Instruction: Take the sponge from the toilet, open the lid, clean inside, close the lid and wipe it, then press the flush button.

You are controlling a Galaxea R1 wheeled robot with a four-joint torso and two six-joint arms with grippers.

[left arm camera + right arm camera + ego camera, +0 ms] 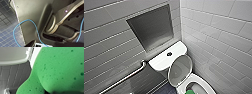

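Toilet (205,84) in tiled corner. Lid (180,70) stood raised, leaning back towards the tank (166,60). Green sponge (191,92) lay at the bowl's opening and loomed close in the right wrist view. Could not tell whether either end effector was apart or clamped.

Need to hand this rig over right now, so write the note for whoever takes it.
Left gripper: cannot tell whether open or shut.
Right gripper: shut on the sponge, down at the bowl of the toilet.
Lid: up, leaning toward the tank.
Done: sponge picked up, lid opened.
Left: cleaning inside (progress unclear), closing and wiping the lid, pressing the flush button on the tank top.
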